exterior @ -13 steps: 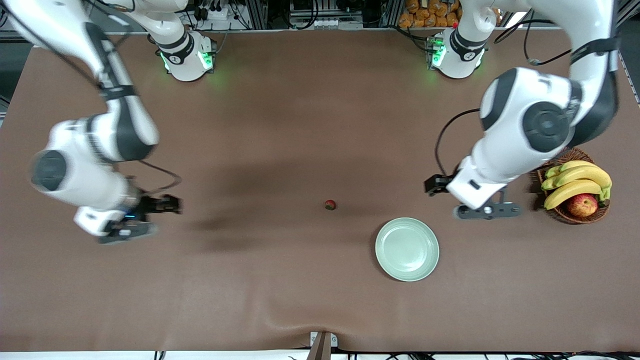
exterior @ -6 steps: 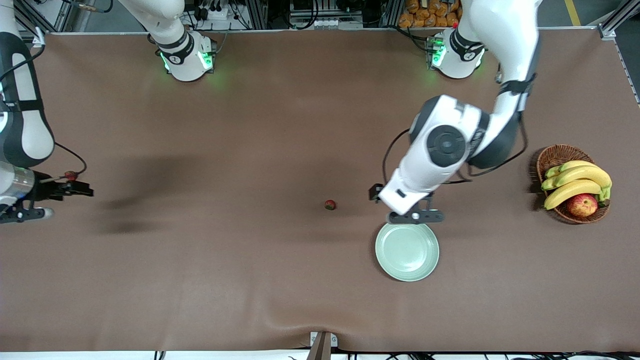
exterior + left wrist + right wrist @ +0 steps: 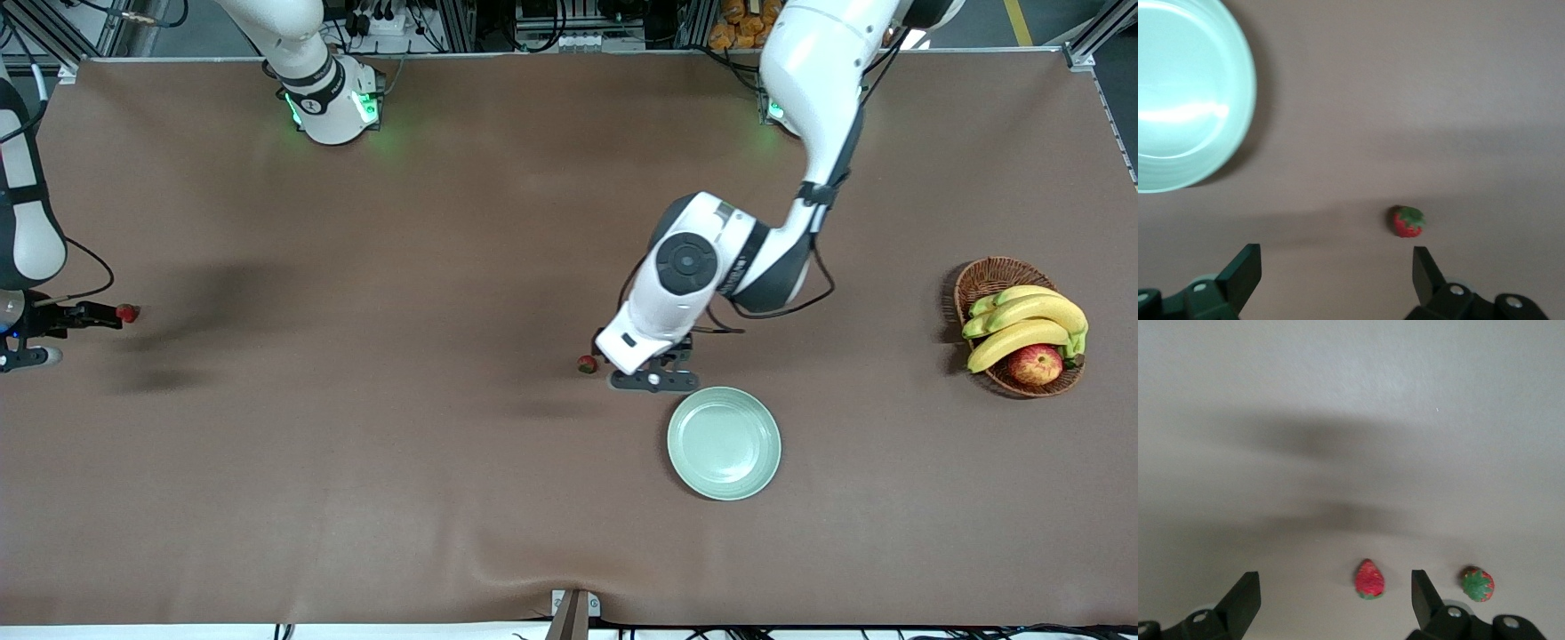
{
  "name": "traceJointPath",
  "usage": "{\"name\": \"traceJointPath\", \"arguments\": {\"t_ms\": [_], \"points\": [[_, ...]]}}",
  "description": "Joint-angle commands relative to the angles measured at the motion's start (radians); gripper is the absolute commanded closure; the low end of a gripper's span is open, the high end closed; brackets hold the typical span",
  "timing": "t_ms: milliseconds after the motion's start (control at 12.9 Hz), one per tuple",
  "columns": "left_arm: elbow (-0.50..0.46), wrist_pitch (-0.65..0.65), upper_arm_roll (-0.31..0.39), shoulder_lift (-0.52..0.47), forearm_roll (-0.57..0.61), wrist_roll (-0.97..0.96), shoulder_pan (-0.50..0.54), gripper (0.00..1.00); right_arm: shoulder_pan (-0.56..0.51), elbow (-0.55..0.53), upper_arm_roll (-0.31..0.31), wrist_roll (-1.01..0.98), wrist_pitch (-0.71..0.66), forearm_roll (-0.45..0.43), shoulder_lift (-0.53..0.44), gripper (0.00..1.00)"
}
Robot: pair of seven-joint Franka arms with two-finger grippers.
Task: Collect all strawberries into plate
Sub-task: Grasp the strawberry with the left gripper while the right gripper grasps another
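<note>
One strawberry [image 3: 587, 364] lies mid-table, a little farther from the front camera than the mint-green plate [image 3: 724, 443]. My left gripper [image 3: 653, 380] hovers open over the table between that strawberry and the plate. In the left wrist view the strawberry [image 3: 1407, 221] sits just ahead of one fingertip [image 3: 1425, 267], with the plate [image 3: 1178, 100] off to the side. My right gripper [image 3: 25, 357] hangs open at the right arm's end of the table, near another strawberry [image 3: 127, 312]. The right wrist view shows a red strawberry [image 3: 1369, 579] between the open fingers of the right gripper [image 3: 1336, 597] and a greener strawberry [image 3: 1478, 583] just outside them.
A brown wicker basket [image 3: 987, 280] with bananas [image 3: 1022, 324] and an apple [image 3: 1036, 364] stands at the left arm's end of the table. The brown tablecloth has a wrinkled front edge near a small bracket [image 3: 573, 609].
The left arm swung from beside the basket, past the plate, to the middle strawberry. The right arm moved outward toward its end of the table. Both grippers stayed open.
</note>
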Motion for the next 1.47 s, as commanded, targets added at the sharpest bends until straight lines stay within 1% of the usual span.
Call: {"name": "traceJointPath", "arguments": {"t_ms": [0, 232, 464, 619, 696, 774, 929, 1161, 1238, 1315, 1393], "points": [[0.025, 0.062, 0.012, 0.042, -0.012, -0.01, -0.037, 0.0, -0.069, -0.084, 0.025, -0.063, 0.118, -0.06, 0.004, 0.0], [0.024, 0.137, 0.013, 0.091, -0.011, -0.007, -0.06, 0.0, -0.108, -0.102, 0.025, -0.092, 0.142, -0.06, 0.06, 0.0], [0.024, 0.145, 0.013, 0.113, -0.009, 0.004, -0.079, 0.0, -0.126, -0.103, 0.026, -0.155, 0.143, -0.06, 0.076, 0.0], [0.024, 0.172, 0.013, 0.134, -0.005, 0.006, -0.094, 0.06, -0.129, -0.102, 0.025, -0.155, 0.145, -0.06, 0.077, 0.0], [0.024, 0.191, 0.013, 0.145, -0.003, 0.009, -0.102, 0.11, -0.137, -0.102, 0.026, -0.155, 0.145, -0.06, 0.079, 0.0], [0.024, 0.206, 0.013, 0.152, -0.001, 0.009, -0.103, 0.14, -0.145, -0.102, 0.026, -0.155, 0.148, -0.06, 0.094, 0.0], [0.022, 0.234, 0.015, 0.165, 0.011, 0.024, -0.117, 0.16, -0.154, -0.102, 0.025, -0.157, 0.177, -0.06, 0.105, 0.0], [0.022, 0.24, 0.013, 0.172, 0.08, 0.039, -0.117, 0.22, -0.151, -0.102, 0.025, -0.158, 0.177, -0.06, 0.104, 0.0], [0.02, 0.24, 0.013, 0.172, 0.095, 0.039, -0.117, 0.22, -0.151, -0.102, 0.025, -0.157, 0.177, -0.06, 0.104, 0.0], [0.02, 0.24, 0.013, 0.174, 0.097, 0.041, -0.116, 0.24, -0.151, -0.102, 0.026, -0.157, 0.178, -0.06, 0.104, 0.02], [0.02, 0.24, 0.013, 0.174, 0.098, 0.041, -0.116, 0.26, -0.151, -0.102, 0.026, -0.157, 0.177, -0.058, 0.104, 0.21]]}}
